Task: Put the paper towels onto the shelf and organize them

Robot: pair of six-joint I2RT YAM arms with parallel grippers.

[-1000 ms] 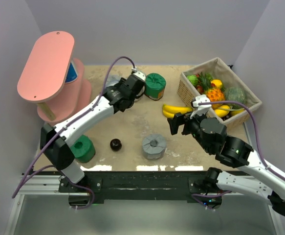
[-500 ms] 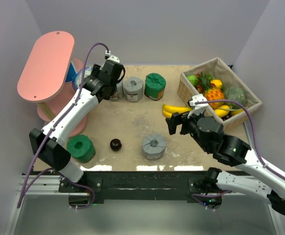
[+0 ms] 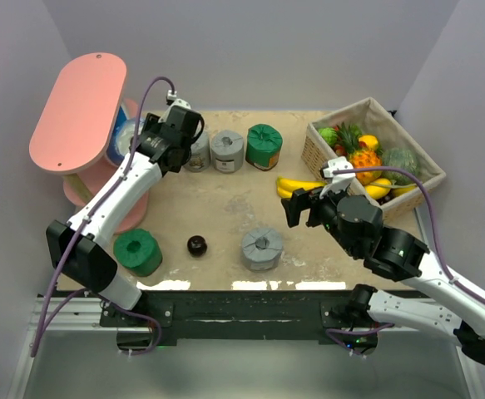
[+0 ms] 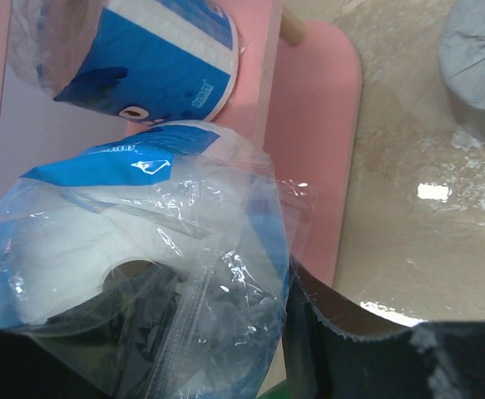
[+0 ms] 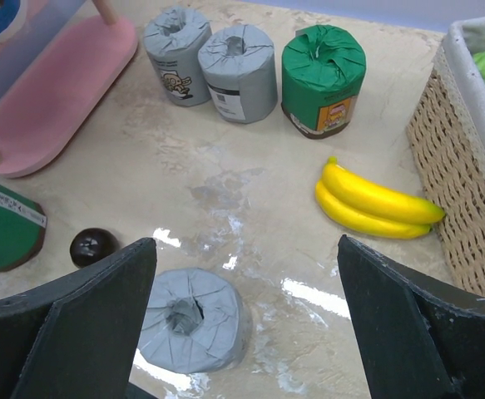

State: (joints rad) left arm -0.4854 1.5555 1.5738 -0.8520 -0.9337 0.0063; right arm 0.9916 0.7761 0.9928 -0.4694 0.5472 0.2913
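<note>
shelf (image 3: 77, 112) of pink oval boards stands far left on the table (image 3: 225, 204), one white-and-blue roll (image 4: 142, 58) lying between its tiers. wicker basket (image 3: 373, 106) of fruit sits far right. left gripper (image 3: 145, 141) is clamped on a second white-and-blue roll (image 4: 117, 249) just beside the first, at the lower board's edge; whether it rests there i cannot tell. right gripper (image 3: 303, 212) hangs over mid-table, jaws spread, holding nothing. far grey roll (image 3: 226, 150), its grey neighbour (image 3: 198, 154) and far green roll (image 3: 264, 146) line the back; near grey roll (image 3: 262, 248) and near green roll (image 3: 138, 252) sit in front. bananas (image 3: 296, 187) lie beside the basket; small dark ball (image 3: 197, 245) sits between the near rolls.
</note>
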